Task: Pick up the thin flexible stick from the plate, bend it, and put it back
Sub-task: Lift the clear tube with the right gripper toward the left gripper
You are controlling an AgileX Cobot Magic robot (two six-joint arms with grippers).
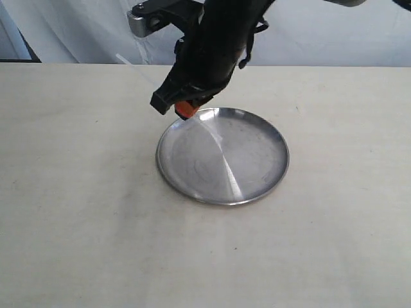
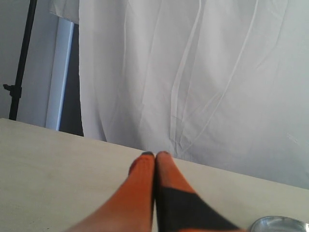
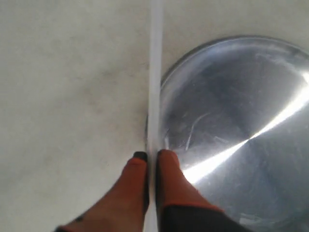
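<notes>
Between the closed orange jaws of the left gripper [image 2: 155, 155] nothing shows, while those of the right gripper [image 3: 153, 155] pinch the thin white translucent plastic stick [image 3: 155, 72], which runs straight out past their tips, across the rim of the round shiny steel plate [image 3: 231, 96] just beside them.

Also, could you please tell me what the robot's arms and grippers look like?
Both the left gripper and the right gripper have slim, tapered orange fingers with small dark tips and black sections further back. In the exterior view, the arm is a bulky black housing with a black cable beside it and a silver-grey bracket.
</notes>
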